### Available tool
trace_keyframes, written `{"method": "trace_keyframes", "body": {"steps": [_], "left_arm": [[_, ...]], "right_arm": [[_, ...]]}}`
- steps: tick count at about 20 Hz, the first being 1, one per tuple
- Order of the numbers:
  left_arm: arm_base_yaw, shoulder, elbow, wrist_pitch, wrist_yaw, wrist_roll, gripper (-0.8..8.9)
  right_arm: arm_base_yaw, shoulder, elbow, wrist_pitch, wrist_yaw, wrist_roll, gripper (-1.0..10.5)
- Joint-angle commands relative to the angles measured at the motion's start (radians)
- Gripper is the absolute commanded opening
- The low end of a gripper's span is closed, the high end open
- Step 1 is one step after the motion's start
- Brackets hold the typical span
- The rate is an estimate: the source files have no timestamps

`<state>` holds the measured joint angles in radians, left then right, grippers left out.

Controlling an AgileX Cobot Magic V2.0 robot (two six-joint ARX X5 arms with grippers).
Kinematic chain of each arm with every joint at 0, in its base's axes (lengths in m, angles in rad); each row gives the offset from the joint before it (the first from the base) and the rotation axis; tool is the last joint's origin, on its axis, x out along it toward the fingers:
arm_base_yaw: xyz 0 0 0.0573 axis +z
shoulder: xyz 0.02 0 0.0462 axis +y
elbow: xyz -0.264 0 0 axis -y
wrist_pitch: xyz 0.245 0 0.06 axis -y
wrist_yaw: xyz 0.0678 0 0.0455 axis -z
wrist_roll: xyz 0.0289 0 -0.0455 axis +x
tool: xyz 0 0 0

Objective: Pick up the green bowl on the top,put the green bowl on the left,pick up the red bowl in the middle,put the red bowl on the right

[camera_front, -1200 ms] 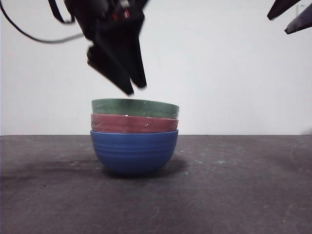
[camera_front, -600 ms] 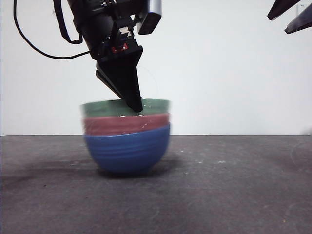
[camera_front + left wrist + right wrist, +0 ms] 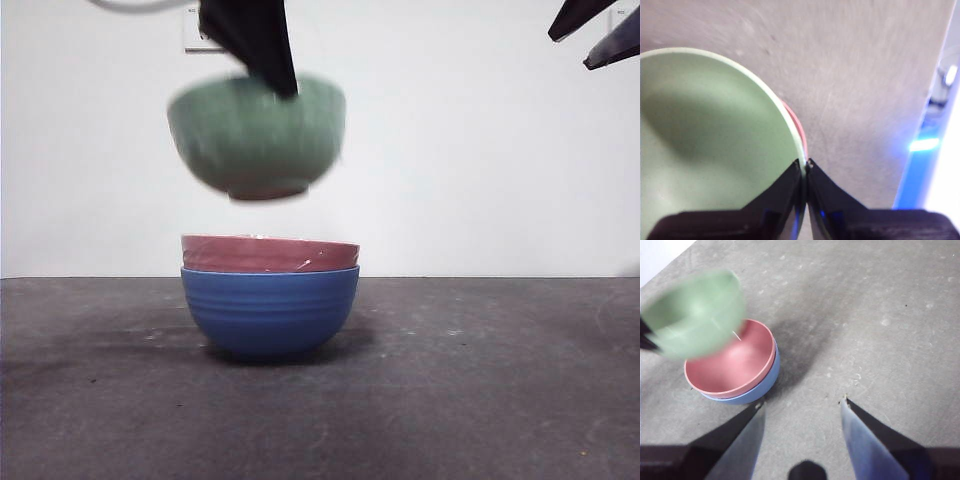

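My left gripper (image 3: 282,85) is shut on the rim of the green bowl (image 3: 257,135) and holds it in the air, well above the stack and a little to its left. The left wrist view shows the jaws (image 3: 805,163) pinching the green bowl's (image 3: 705,135) rim, with a sliver of the red bowl (image 3: 800,134) below. The red bowl (image 3: 270,253) sits nested in a blue ribbed bowl (image 3: 270,310) on the table. My right gripper (image 3: 802,400) is open and empty, high at the right (image 3: 600,30), looking down on the red bowl (image 3: 730,362) and the blurred green bowl (image 3: 695,312).
The dark grey table (image 3: 480,380) stretches to both sides of the stack. A white wall stands behind. The blue bowl (image 3: 767,382) shows under the red one in the right wrist view.
My left gripper came down onto the green bowl's rim, shut on it, nudged the stack slightly left, then lifted the green bowl clear of the red bowl. The right arm has not moved.
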<state>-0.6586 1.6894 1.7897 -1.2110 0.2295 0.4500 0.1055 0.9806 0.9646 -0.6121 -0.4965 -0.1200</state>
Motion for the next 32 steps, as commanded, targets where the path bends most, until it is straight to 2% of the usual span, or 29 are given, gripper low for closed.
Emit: {"method": "trace_keyframes", "body": {"steps": [1, 4, 6, 9, 12, 15, 18, 22, 26, 27, 29, 30, 32], "left_arm": [[-0.003, -0.085, 0.005, -0.037, -0.047, -0.113, -0.08], [-0.003, -0.196, -0.041, -0.08, -0.222, -0.203, -0.08], [-0.003, -0.27, -0.127, -0.066, -0.269, -0.246, -0.09], [-0.003, -0.389, -0.339, 0.032, -0.307, -0.333, -0.09], [-0.003, -0.447, -0.555, 0.162, -0.307, -0.41, -0.09], [-0.004, -0.44, -0.719, 0.314, -0.306, -0.426, -0.09], [-0.024, -0.44, -0.87, 0.462, -0.307, -0.477, -0.09], [-0.037, -0.44, -0.968, 0.551, -0.306, -0.476, -0.09], [-0.043, -0.44, -1.002, 0.568, -0.298, -0.477, 0.08], [-0.043, -0.44, -1.002, 0.568, -0.283, -0.477, 0.87], [-0.043, -0.44, -1.002, 0.574, -0.278, -0.479, 3.15], [-0.042, -0.441, -1.001, 0.574, -0.278, -0.489, 3.48], [-0.042, -0.45, -0.982, 0.555, -0.274, -0.526, 3.46]], "right_arm": [[0.002, 0.003, 0.002, 0.004, 0.001, -0.001, 2.5], [0.002, 0.003, 0.002, 0.004, 0.001, -0.001, 2.5], [0.002, 0.003, 0.002, 0.003, 0.001, -0.001, 2.5], [0.002, 0.003, 0.002, 0.003, 0.001, 0.0, 2.5], [0.002, 0.003, 0.002, 0.004, 0.001, 0.0, 2.5], [0.002, 0.003, 0.002, 0.004, 0.001, 0.0, 2.5], [0.002, 0.003, 0.002, 0.003, 0.001, 0.0, 2.5], [0.002, 0.003, 0.002, 0.004, 0.0, 0.018, 2.5], [0.002, 0.003, 0.002, 0.004, -0.002, 0.018, 2.5], [0.003, 0.003, 0.002, 0.004, -0.003, 0.018, 2.5], [0.017, 0.003, 0.002, 0.006, -0.003, 0.018, 2.5], [0.032, 0.003, 0.003, 0.013, -0.003, 0.018, 2.5], [0.083, 0.006, 0.006, 0.051, 0.0, 0.017, 2.5]]}}
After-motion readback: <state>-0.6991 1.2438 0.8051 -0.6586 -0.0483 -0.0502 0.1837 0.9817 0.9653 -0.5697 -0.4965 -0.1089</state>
